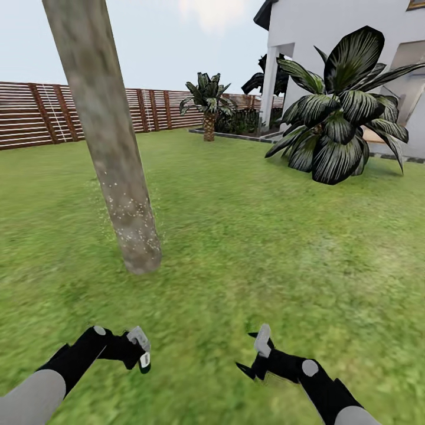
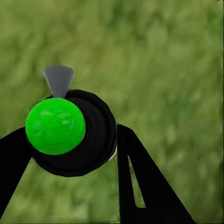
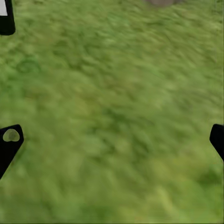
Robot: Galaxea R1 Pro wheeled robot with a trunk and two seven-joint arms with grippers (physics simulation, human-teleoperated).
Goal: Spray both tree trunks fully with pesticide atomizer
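I've got the pesticide atomizer (image 1: 140,349) clamped in my left claw (image 1: 141,353), right claw (image 1: 258,356) wide and empty, but specks dot just the low trunk (image 1: 112,153) at upper left, so coverage may fall short.

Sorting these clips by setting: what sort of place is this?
A back garden, most likely: green lawn, a brown slatted wooden fence along its edge, and a white house behind a big dark-leaved plant.

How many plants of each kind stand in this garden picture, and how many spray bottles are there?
Thick tree trunk: 1
Short palm near the fence: 1
Broad dark-leaved plant by the house: 1
Pesticide atomizer, held in the left end effector: 1
Total: 4
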